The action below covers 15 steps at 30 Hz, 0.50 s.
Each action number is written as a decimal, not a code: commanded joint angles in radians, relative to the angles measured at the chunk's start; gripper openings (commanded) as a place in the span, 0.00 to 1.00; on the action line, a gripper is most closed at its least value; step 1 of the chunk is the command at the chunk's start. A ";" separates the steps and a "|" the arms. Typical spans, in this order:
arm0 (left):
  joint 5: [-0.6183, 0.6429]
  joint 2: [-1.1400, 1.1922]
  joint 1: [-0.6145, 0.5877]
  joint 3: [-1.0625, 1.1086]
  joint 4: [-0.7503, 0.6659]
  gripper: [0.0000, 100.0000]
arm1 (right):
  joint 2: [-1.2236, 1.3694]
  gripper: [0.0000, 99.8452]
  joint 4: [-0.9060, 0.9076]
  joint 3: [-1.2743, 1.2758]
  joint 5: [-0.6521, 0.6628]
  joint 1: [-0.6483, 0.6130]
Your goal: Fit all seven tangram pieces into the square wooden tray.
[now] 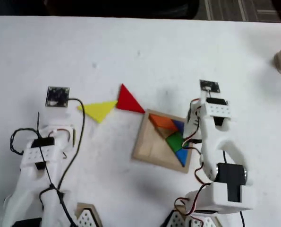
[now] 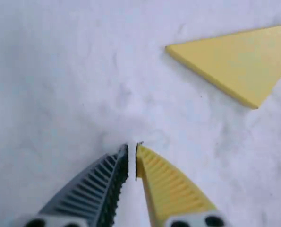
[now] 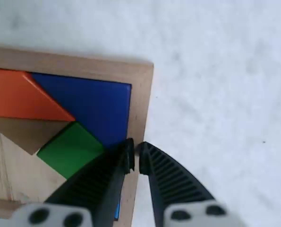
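Nearest you, the left gripper point(image 2: 132, 147) has its grey and yellow fingers drawn to a narrow slit and holds nothing. It sits above the white table point(image 2: 60, 71). The yellow triangle point(image 2: 234, 64) lies flat ahead of the fingertips, apart from them.

The right gripper point(image 3: 134, 147) is likewise closed to a narrow slit and holds nothing. Its tips sit over the rim of the square wooden tray point(image 3: 142, 99) near one corner. One finger lies over the blue piece point(image 3: 93, 106), the other outside the rim.

In the high view, locate the tray near the table's centre. The orange piece point(image 1: 161, 122), green piece point(image 1: 174, 141) and blue pieces fill its 12-to-4 o'clock part. The 9 o'clock side is bare wood.

The red triangle point(image 1: 128, 100) lies at 10 o'clock, just beside the tray's corner. The yellow triangle lies at 9 o'clock from the red one.
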 commanded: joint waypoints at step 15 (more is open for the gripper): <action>0.011 -0.038 -0.085 -0.008 -0.100 0.06 | -0.033 0.03 0.344 -0.423 0.002 -0.236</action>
